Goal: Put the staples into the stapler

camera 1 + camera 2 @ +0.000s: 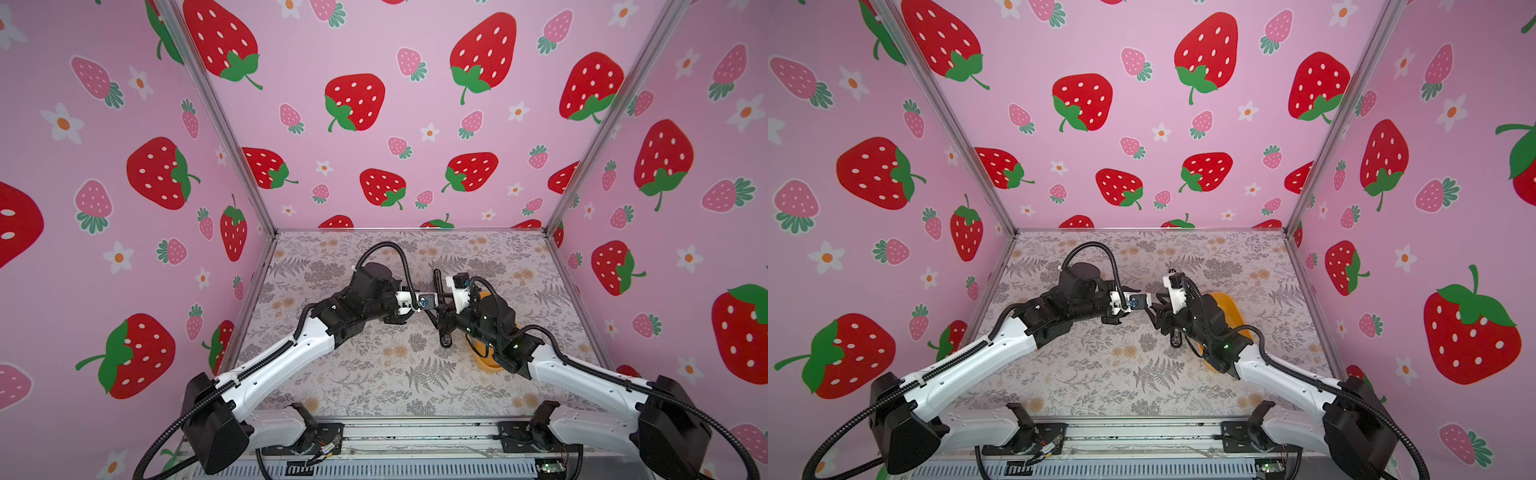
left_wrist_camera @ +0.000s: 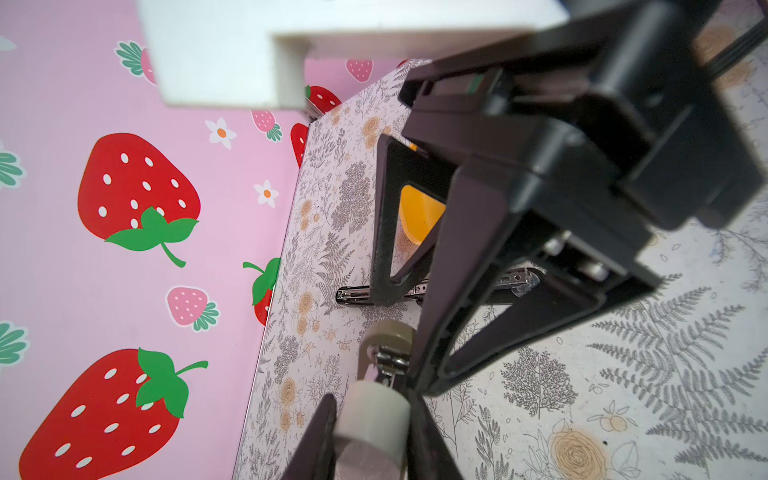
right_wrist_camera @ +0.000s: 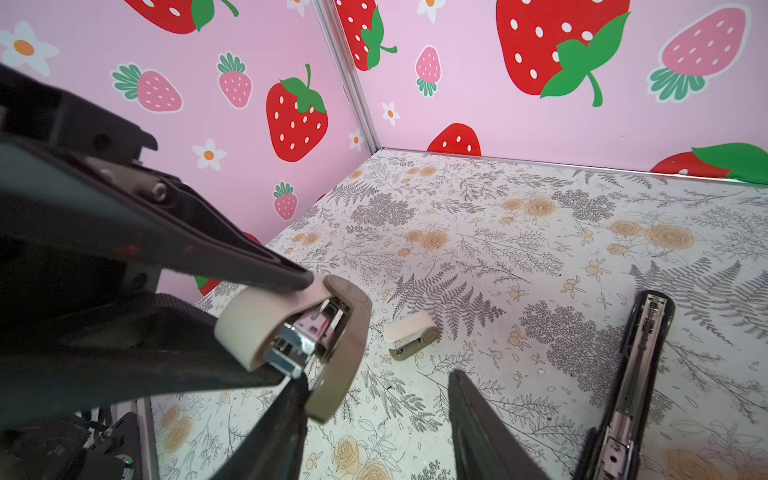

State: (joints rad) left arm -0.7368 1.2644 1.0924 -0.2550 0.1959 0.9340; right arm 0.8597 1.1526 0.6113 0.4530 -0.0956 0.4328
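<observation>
Reader: Layout, largest item first?

Arm: Counter (image 3: 540,199); orange tray (image 1: 1225,305) under my right arm, contents hidden; black stapler (image 3: 636,365) lying opened; small whitish stapler (image 3: 245,328), lid swung back, clamped in my left jaws above the counter; second small stapler (image 3: 409,334) lying beyond.

Reader: And the staples?

Arm: No loose strip is discernible. My right jaws stand apart, empty, one tip just beside the metal channel, whose long axis points from left jaws toward right: the right arm is nearer for feeding.

Pink strawberry-print walls (image 1: 395,124) – aluminium corner posts (image 1: 230,137) – enclose a floral-patterned floor (image 1: 374,374).
</observation>
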